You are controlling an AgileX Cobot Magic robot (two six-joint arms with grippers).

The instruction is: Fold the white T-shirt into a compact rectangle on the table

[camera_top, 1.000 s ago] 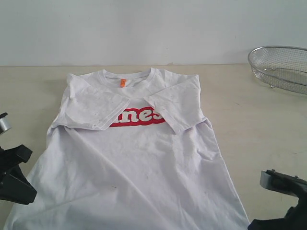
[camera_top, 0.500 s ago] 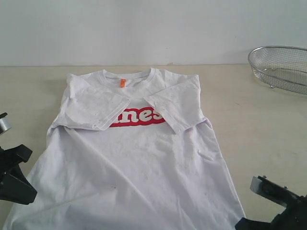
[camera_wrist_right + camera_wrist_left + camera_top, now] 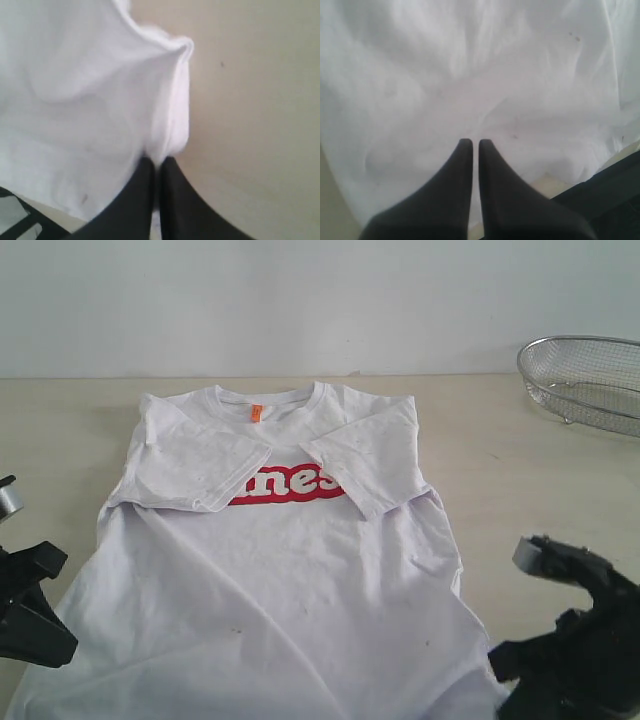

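Here we see the white T-shirt [image 3: 290, 580] spread on the table [image 3: 60, 410], sleeves folded in; the left gripper [image 3: 471, 143] hovers empty over it and the right gripper [image 3: 156, 160] pinches its bottom hem with fingers together.

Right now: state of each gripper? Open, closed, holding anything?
Left gripper: closed, empty above the white T-shirt.
Right gripper: closed on the shirt's bunched edge.

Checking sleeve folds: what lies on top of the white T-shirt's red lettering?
One folded sleeve covers one end of the red lettering on the white T-shirt, the other sleeve the other end. Only middle letters show.
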